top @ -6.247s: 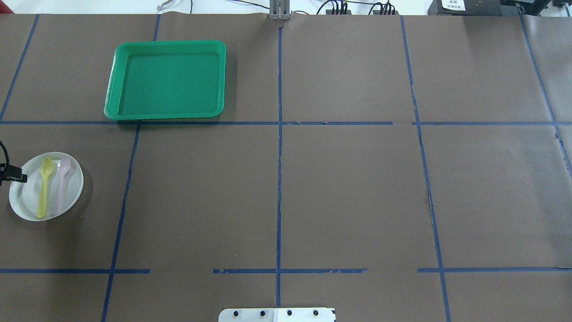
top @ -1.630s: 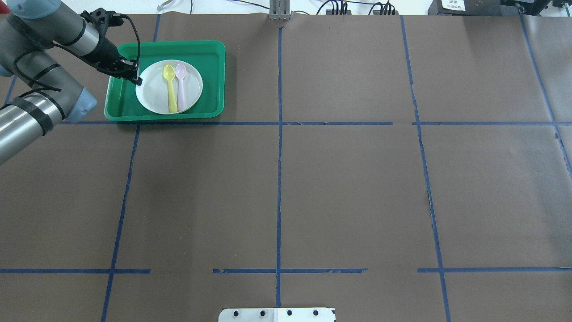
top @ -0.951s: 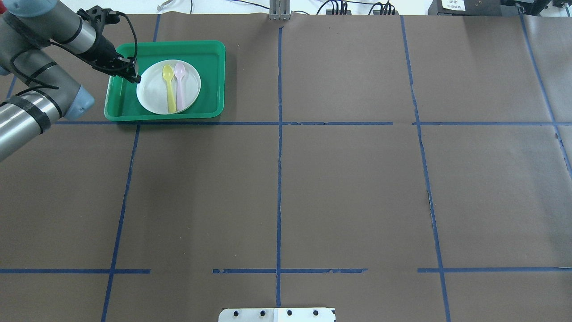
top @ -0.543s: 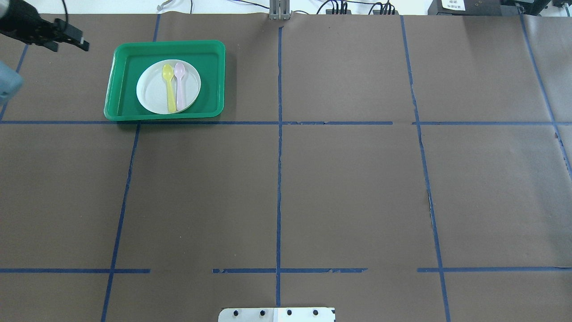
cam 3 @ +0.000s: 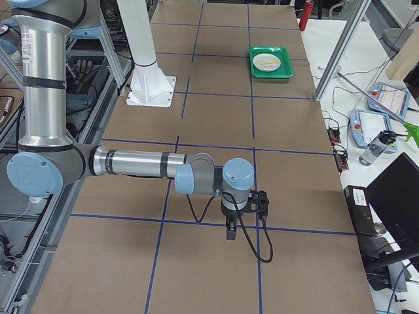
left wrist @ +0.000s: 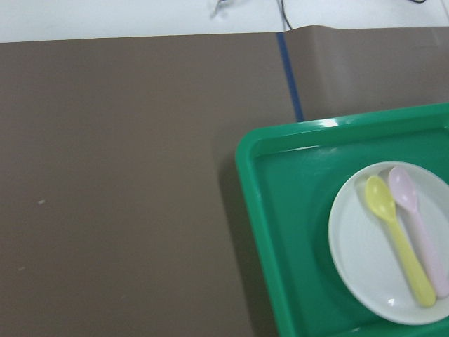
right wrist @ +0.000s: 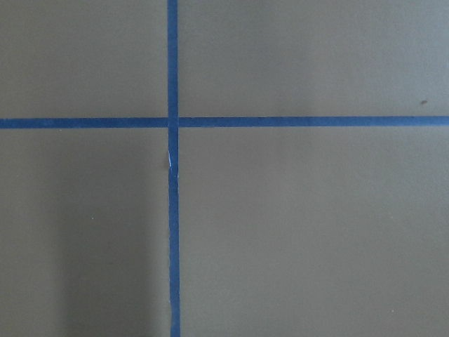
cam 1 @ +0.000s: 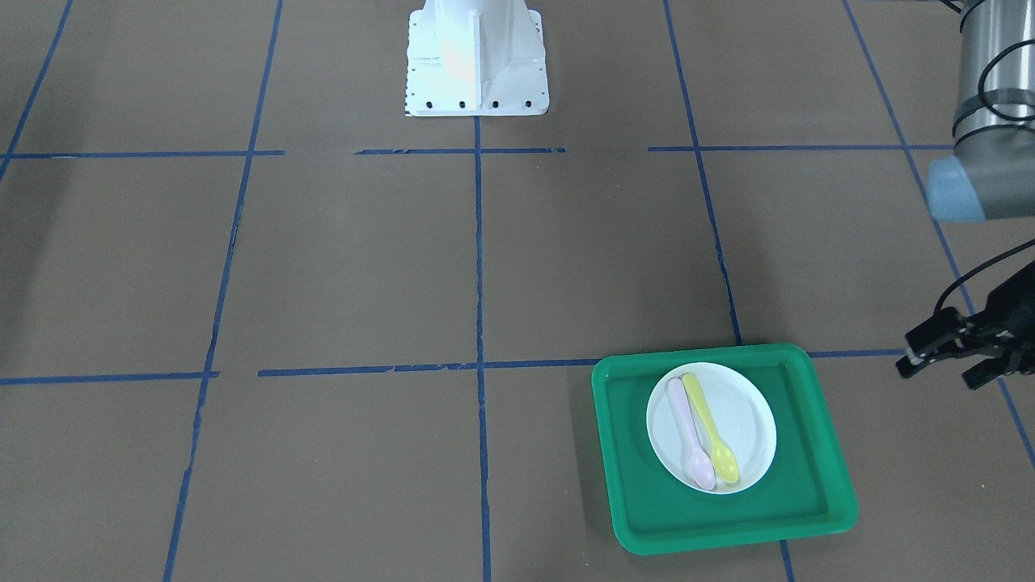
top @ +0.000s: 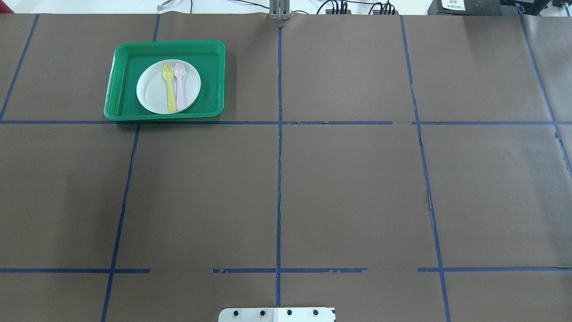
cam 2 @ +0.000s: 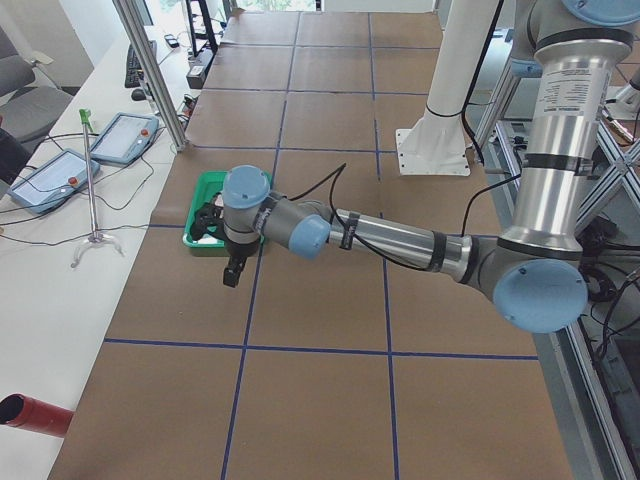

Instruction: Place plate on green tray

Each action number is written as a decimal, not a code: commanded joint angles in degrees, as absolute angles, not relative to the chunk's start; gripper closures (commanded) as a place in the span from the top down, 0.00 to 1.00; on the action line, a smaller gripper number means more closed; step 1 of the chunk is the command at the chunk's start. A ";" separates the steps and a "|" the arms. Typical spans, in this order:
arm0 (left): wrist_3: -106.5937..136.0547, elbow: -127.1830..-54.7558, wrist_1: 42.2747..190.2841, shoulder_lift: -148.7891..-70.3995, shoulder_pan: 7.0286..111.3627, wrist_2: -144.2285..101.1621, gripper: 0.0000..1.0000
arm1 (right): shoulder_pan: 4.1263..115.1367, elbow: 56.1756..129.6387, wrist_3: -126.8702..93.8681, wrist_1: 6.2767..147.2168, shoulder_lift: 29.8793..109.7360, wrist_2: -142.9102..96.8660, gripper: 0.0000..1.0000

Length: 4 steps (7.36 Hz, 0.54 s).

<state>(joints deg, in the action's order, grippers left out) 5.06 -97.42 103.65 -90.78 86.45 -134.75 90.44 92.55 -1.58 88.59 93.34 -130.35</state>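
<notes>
The white plate (top: 152, 89) lies flat inside the green tray (top: 125, 80) at the far left of the table. A yellow spoon (top: 170, 89) and a pink spoon (top: 180, 87) lie side by side on the plate. The plate (cam 1: 744, 420) and tray (cam 1: 631, 453) also show in the front view, and the plate (left wrist: 358, 253) and tray (left wrist: 295, 232) in the left wrist view. My left gripper (cam 1: 942, 368) is open and empty, apart from the tray, off its outer side. My right gripper (cam 3: 230, 230) hovers far from the tray; whether it is open or shut cannot be told.
Brown paper marked with blue tape lines (top: 279, 134) covers the table. The robot's white base (cam 1: 475, 56) stands at the near middle edge. Cables and boxes (top: 335, 9) lie past the far edge. Tablets (cam 2: 60, 175) sit on the side bench.
My left gripper has let go of the plate's rim and drawn back to the left, out of the overhead view. The plate with both spoons stays in the tray.
</notes>
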 commanded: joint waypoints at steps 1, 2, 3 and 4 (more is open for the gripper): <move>-5.00 -98.09 102.30 -79.32 91.75 -134.56 1.00 | 90.44 92.55 -1.58 88.59 93.34 -130.43 1.00; -4.92 -98.26 102.39 -76.93 92.02 -134.56 1.00 | 90.44 92.55 -1.58 88.59 93.34 -130.34 1.00; -5.01 -98.61 102.31 -76.82 91.93 -134.56 1.00 | 90.44 92.55 -1.58 88.59 93.34 -130.34 1.00; -5.01 -98.79 102.30 -76.64 92.02 -134.65 1.00 | 90.44 92.55 -1.58 88.68 93.34 -130.34 1.00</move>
